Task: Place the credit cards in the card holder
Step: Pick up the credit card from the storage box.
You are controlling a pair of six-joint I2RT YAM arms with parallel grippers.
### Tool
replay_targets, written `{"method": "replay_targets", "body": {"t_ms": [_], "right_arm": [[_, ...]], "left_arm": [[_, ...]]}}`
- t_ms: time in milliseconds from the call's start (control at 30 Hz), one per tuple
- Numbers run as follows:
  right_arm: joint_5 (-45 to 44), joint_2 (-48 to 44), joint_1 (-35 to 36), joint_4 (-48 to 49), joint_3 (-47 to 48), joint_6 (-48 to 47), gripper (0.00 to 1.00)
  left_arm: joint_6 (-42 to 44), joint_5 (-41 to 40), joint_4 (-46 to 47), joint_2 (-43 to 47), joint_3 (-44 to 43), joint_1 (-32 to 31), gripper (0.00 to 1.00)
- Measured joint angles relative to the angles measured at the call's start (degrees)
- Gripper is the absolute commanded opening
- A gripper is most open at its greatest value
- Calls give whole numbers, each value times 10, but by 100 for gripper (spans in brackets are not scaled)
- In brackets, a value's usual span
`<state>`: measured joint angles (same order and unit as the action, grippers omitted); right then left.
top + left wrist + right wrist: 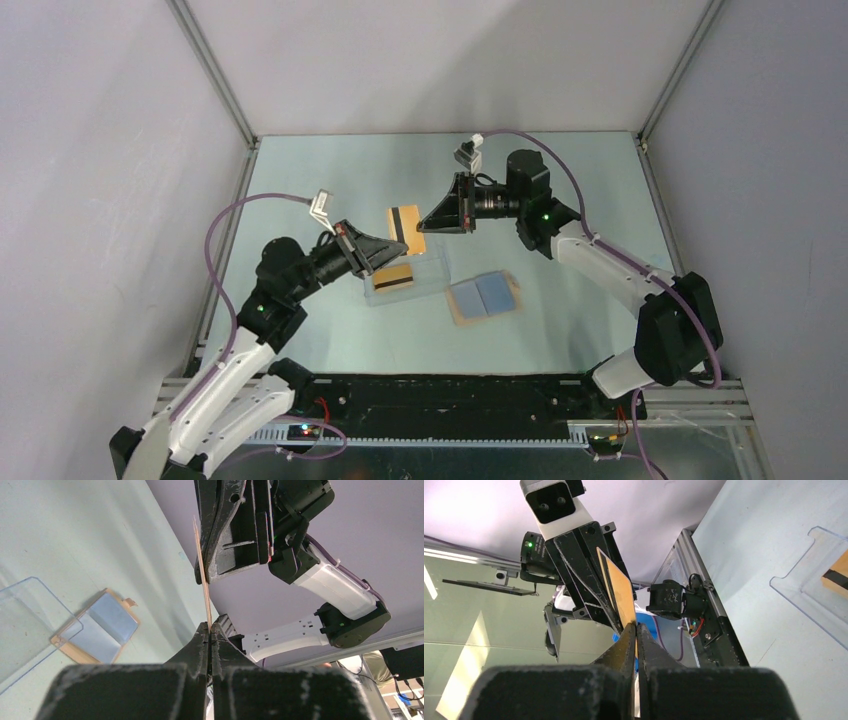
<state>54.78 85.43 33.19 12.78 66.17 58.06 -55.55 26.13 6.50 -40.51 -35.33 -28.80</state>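
One orange-yellow credit card (pixel 404 226) with a black stripe hangs in the air above the table, held by both grippers. My left gripper (pixel 397 252) is shut on its near edge, and my right gripper (pixel 424 224) is shut on its far-right edge. The left wrist view shows the card (pixel 202 575) edge-on between my left gripper (pixel 210 628) and the right one above it. In the right wrist view, the card (pixel 619 594) rises from my right gripper (pixel 635 626). A second card (pixel 395 278) lies in a clear box. The card holder (pixel 484 297) lies open, its blue pockets facing up.
The clear plastic box (pixel 408 276) sits under the left gripper, just left of the card holder. It also shows in the left wrist view (pixel 30 625) and in the right wrist view (pixel 814 597). Metal frame rails and grey walls enclose the table.
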Motion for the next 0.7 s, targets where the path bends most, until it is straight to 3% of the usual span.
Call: {"method": "replay_targets", "body": {"t_ms": [200, 267, 433, 700], "right_arm": [[1, 1, -1, -4, 0, -9, 0], [0, 1, -3, -14, 0, -16, 0], [-9, 8, -7, -50, 0, -49, 0], [-27, 81, -12, -79, 0, -98, 0]], "left_arm": [[-4, 0, 0, 0, 2, 2, 17], [-9, 0, 3, -3, 6, 5, 18], [-23, -4, 6, -21, 24, 11, 1], [-29, -19, 3, -85, 50, 20, 0]]}}
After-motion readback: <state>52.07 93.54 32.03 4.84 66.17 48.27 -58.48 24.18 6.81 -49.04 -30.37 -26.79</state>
